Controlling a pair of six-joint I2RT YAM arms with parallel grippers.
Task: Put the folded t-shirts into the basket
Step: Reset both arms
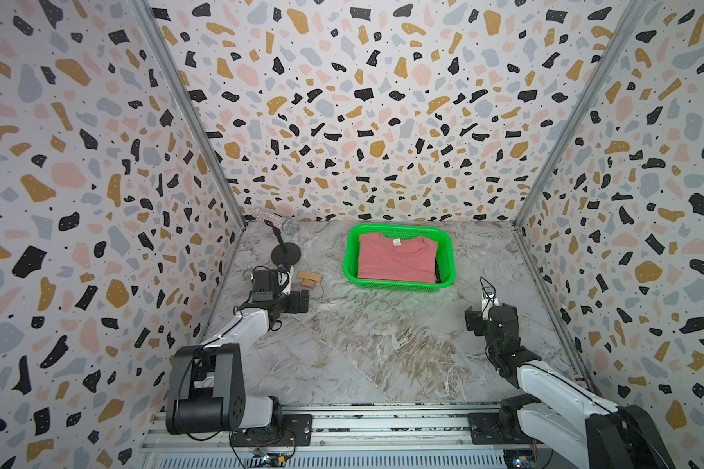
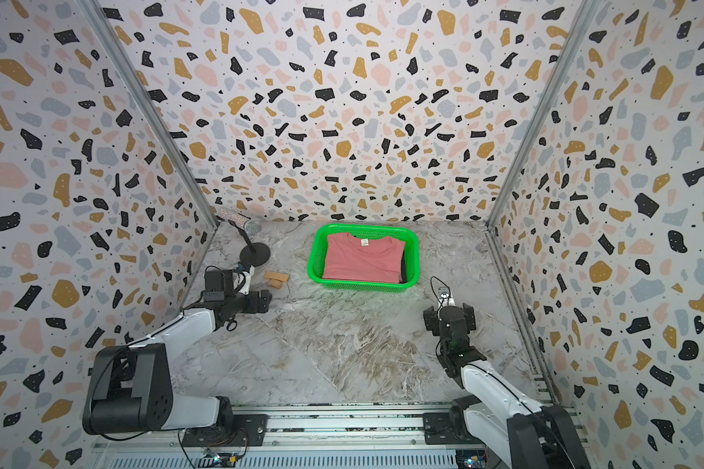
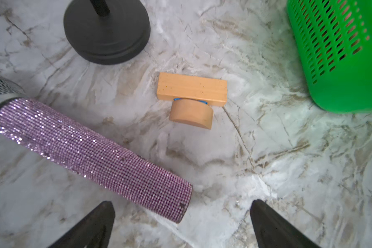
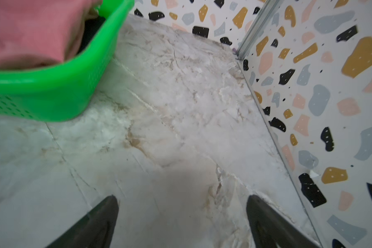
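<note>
The bright green perforated plastic basket [image 1: 399,285] sits a little below the centre of the frame in both top views, at the back of the marble-patterned counter [image 1: 362,345]. The dusty pink folded t-shirt [image 1: 397,258] lies flat on top inside it, its collar towards the back wall. A strip of the black folded t-shirt [image 1: 438,270] shows along its right edge. The orange shirt cannot be seen directly. An orange tint behind the mesh in the left wrist view suggests it lies underneath, though that is only a guess.

No shirt lies on the bare counter, so the loading looks done and what remains is a clean retreat. The left hand [image 3: 182,203] has its fingers spread wide and holds nothing. The right hand [image 4: 182,196] is likewise spread and empty, at the lower right of the frame, near the basket's front right corner but apart from it.

To finish well, draw both arms straight back and low. The left must mind the glittery pink-handled microphone [image 3: 90,150], whose handle end hangs close by its fingers, and the two pale wooden blocks [image 3: 191,89] beside the basket. The right should avoid nudging the basket's rim
</note>
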